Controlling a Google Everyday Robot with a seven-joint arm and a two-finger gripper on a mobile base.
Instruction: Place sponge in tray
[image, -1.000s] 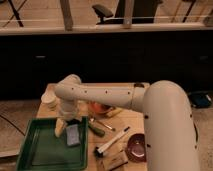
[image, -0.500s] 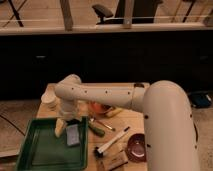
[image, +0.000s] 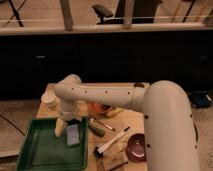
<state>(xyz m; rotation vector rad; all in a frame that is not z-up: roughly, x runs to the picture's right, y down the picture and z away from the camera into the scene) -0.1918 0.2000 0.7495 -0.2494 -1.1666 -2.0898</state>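
Observation:
The grey-blue sponge (image: 73, 134) lies flat inside the green tray (image: 40, 152), near its far right corner. The tray sits at the front left of the wooden table. My gripper (image: 67, 123) hangs straight down from the white arm, just above the tray's far rim and right over the sponge's far end. I cannot tell whether it still touches the sponge.
Right of the tray lie a green item (image: 98, 129), a white-handled brush (image: 113, 142), a dark red bowl (image: 136, 147) and a tan-brown block (image: 113, 161). An orange object (image: 100, 108) sits under the arm. A pale cup (image: 50, 100) stands at the table's far left.

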